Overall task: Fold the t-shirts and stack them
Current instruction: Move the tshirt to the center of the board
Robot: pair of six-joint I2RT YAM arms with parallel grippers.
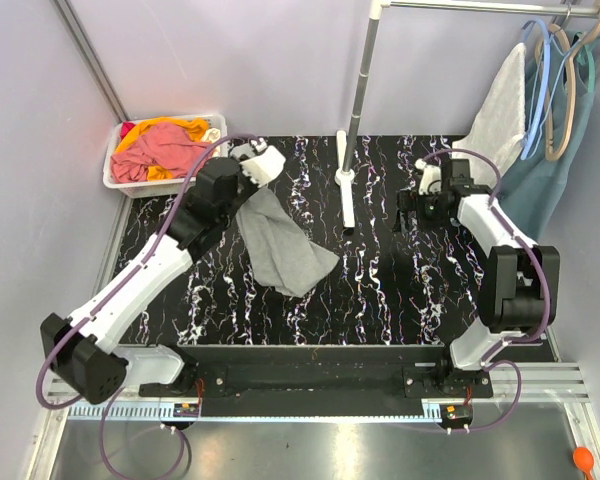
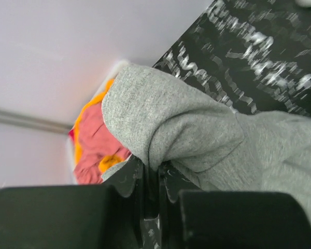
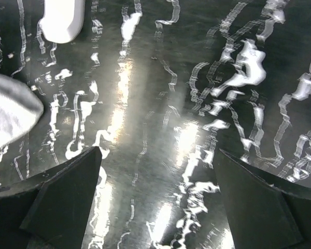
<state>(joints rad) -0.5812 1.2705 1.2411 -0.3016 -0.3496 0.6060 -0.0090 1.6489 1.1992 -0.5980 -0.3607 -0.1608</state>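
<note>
One grey cotton t-shirt (image 1: pixel 280 245) hangs from the left gripper (image 1: pixel 252 165), whose jaws are clamped on a bunched edge beside the white plastic basket (image 1: pixel 111 172) at far left. Its long axis slants towards near-centre, and the lower end seems to rest on the black marbled table (image 1: pixel 400 300). The right gripper (image 1: pixel 410 212), jaws apart and holding nothing, hovers well to the right, past the white stand base (image 1: pixel 347 195). Bare tabletop shows near-centre, giving room to spread the shirt.

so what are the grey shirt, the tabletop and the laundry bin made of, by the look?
Grey shirt: soft matte knit, probably cotton jersey; it drapes and creases.
Tabletop: hard, glossy, black with white marble veining, strong glare; laminate or printed film, can't tell.
Bin: white, smooth rim, likely plastic.
</note>
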